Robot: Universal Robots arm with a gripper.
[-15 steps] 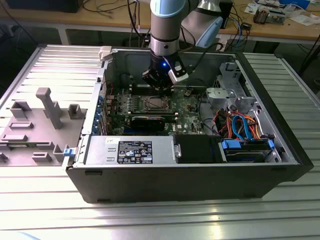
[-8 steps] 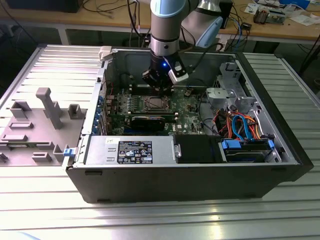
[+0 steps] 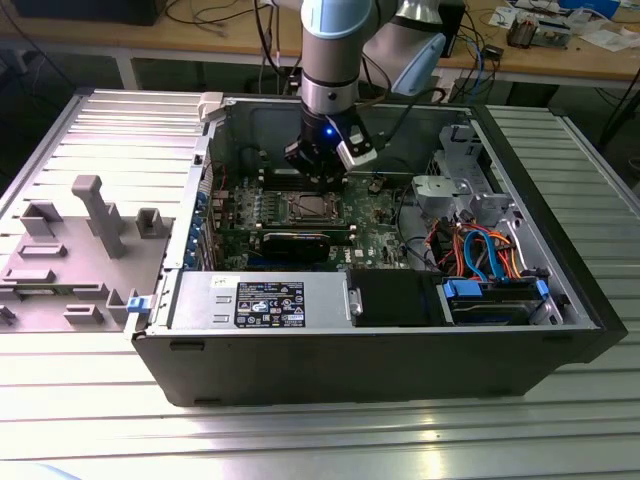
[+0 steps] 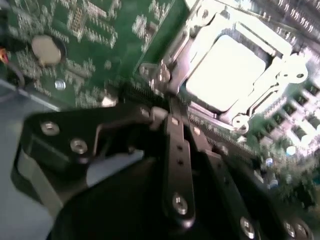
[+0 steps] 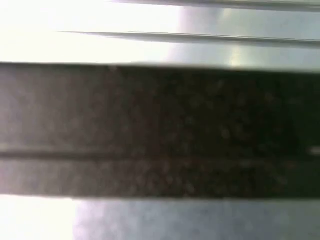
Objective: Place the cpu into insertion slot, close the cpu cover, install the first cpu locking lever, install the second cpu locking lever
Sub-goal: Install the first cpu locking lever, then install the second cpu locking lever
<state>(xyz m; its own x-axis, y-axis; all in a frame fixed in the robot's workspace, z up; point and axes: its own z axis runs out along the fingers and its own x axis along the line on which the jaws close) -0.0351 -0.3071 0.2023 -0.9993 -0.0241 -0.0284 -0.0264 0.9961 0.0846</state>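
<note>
The arm [image 3: 330,50] reaches straight down from the far side of the scene. Its gripper [image 3: 318,178] points downward, black fingers [image 4: 177,150] pressed together.

From the exterior view we look down, from some way off, into the open case [image 3: 380,340]. In the second wrist view we sit close over the gripper [image 4: 167,107], sharing the slot [image 3: 310,208] [image 4: 227,70].

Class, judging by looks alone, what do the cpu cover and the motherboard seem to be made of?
The cpu cover: seemingly bare metal, silvery with bright glare. The motherboard: probably laminated circuit board, matte green, dotted with small soldered parts.
</note>
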